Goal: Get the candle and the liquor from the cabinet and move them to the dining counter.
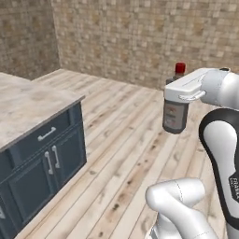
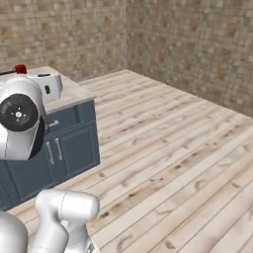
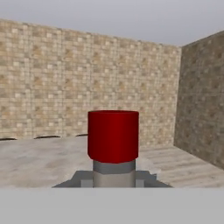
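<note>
The liquor [image 1: 175, 115], a dark grey-brown bottle with a red cap [image 1: 180, 68], hangs upright in the air over the wooden floor. My gripper [image 1: 182, 92] is shut on its upper part, just under the neck. Through the hand view the red cap [image 3: 113, 134] stands close in front, with the grey neck below it. The dining counter [image 1: 25, 100], beige marbled top on a dark blue base, lies to the left of the bottle; its top [image 3: 39, 162] spreads beyond the cap. The candle and the cabinet are out of view.
Wooden floor [image 1: 126, 140] stretches between the island and the tan brick walls [image 1: 135, 32]. The island's near end has a drawer and two doors with silver handles [image 1: 52, 156]. My own arm [image 2: 20, 118] blocks the left of the right base view.
</note>
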Robot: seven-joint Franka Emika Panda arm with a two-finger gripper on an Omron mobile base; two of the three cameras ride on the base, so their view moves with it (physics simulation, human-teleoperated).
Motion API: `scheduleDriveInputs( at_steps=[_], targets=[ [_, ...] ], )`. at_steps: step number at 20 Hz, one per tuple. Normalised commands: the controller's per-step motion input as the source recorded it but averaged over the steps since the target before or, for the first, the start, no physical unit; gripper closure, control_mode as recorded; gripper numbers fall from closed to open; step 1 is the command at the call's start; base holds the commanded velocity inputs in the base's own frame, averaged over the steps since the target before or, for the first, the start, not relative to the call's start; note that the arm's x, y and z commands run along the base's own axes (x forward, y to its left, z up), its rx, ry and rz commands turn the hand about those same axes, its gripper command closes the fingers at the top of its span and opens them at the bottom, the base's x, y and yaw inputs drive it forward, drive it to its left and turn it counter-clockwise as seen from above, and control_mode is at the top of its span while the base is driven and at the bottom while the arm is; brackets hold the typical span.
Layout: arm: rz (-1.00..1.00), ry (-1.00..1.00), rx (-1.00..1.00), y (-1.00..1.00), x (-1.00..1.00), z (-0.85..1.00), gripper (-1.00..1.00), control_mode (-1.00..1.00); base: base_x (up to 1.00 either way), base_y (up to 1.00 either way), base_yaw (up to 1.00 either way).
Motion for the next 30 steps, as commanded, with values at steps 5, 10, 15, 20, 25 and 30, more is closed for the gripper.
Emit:
scheduleDriveInputs(
  at_steps=[5,10,15,20,25,30],
  targets=[
    [0.00,0.00,0.00,0.00,0.00,0.00,1.00,1.00,1.00,-0.21,0.32],
    [0.00,0.00,0.00,0.00,0.00,0.00,1.00,1.00,1.00,-0.29,0.33],
    [0.00,0.00,0.00,0.00,0.00,0.00,1.00,1.00,1.00,-0.40,0.36],
    [0.00,0.00,0.00,0.00,0.00,0.00,1.00,1.00,0.97,-0.46,0.35],
    [0.00,0.00,0.00,0.00,0.00,0.00,1.00,1.00,0.99,-0.43,0.36],
    [0.00,0.00,0.00,0.00,0.00,0.00,1.00,1.00,0.99,-0.40,0.37]
  ],
)
